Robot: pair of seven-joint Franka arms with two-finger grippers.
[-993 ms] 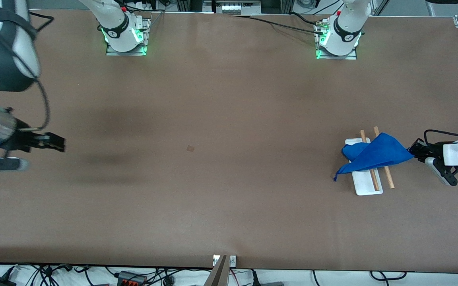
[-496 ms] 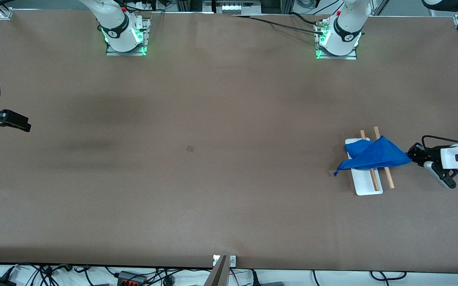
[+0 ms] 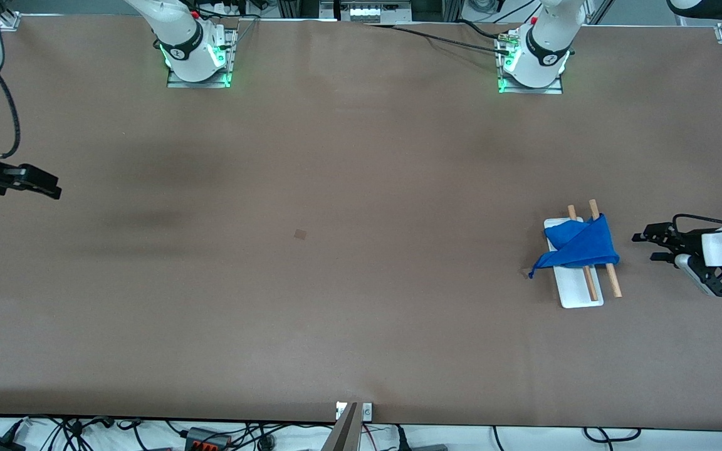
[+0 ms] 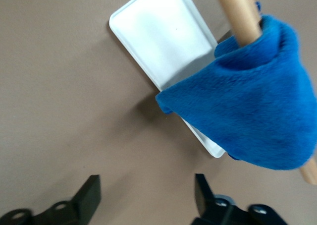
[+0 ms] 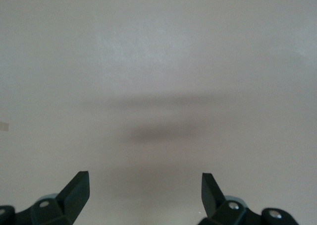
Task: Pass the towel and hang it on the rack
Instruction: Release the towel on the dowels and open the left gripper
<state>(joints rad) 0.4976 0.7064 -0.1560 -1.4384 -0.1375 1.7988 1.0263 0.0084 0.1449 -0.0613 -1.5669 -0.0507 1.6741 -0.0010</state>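
Blue towel is draping over rack rods; left gripper is sitting beside it, fingers open, empty; right gripper is waiting, fingers open.

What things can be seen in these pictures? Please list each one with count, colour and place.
towel: one, bright blue, draped over the rack's rods.
rack: one, white base with two light-brown wooden rods, on the table toward the left arm's end.
table: one, brown, under everything.
left claw: one, black fingers, open, beside the rack, apart from the towel.
right claw: one, black fingers, open, holding nothing, over the table's edge at the right arm's end; this arm waits.
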